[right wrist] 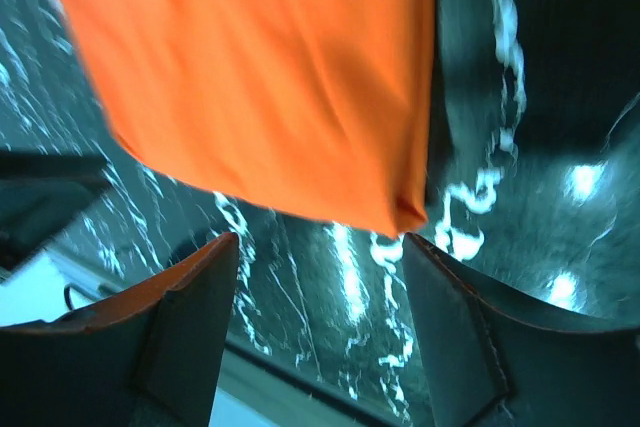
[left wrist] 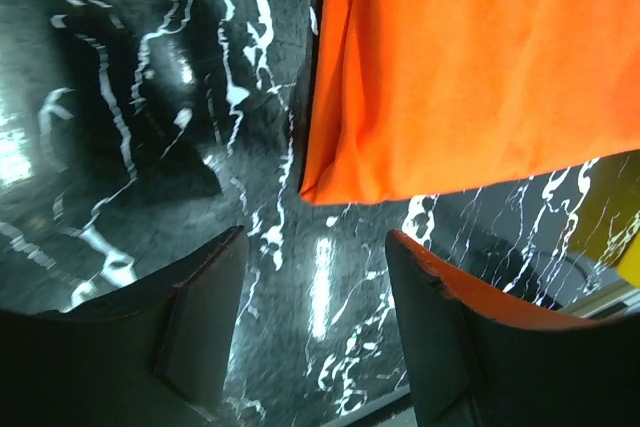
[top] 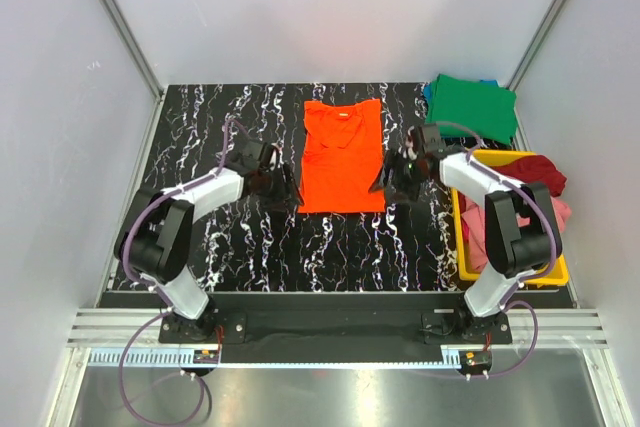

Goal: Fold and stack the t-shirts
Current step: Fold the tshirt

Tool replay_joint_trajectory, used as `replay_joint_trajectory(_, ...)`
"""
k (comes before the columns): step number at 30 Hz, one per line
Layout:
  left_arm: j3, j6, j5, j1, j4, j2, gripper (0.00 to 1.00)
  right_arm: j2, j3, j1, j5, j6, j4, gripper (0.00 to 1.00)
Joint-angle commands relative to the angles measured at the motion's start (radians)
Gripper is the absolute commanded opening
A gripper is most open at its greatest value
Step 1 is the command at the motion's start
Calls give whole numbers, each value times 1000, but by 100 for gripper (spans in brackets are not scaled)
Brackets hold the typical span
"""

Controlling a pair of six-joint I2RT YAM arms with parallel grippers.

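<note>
The orange t-shirt [top: 340, 155] lies flat in the middle of the black marble table [top: 200, 127], folded into a rough rectangle with the collar at the far end. My left gripper [top: 283, 187] stands open just off the shirt's near left corner, and the left wrist view shows that corner of the orange t-shirt [left wrist: 470, 67] ahead of the open left gripper [left wrist: 315, 237]. My right gripper [top: 388, 182] is open by the near right corner. The right wrist view shows the orange t-shirt [right wrist: 270, 77] just beyond the open right gripper [right wrist: 320, 242]. Neither gripper holds any cloth.
A folded green t-shirt [top: 470, 107] lies at the back right with a blue edge under it. A yellow tray [top: 515, 280] at the right holds a dark red t-shirt [top: 535, 172] and a pink one [top: 477, 237]. White walls enclose the table.
</note>
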Motion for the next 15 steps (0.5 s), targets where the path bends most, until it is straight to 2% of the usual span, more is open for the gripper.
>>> replay_joint_trajectory(1, -25, -47, 38, -6, 137, 24, 61, -46, -107, -1, -118, 83, 181, 72)
replay_joint_trajectory(11, -75, -78, 41, -19, 208, 95, 58, 42, -204, -1, -71, 80, 278, 68)
replay_joint_trajectory(15, -95, -90, 40, -20, 232, 104, 56, 64, -216, -3, -51, 77, 293, 62)
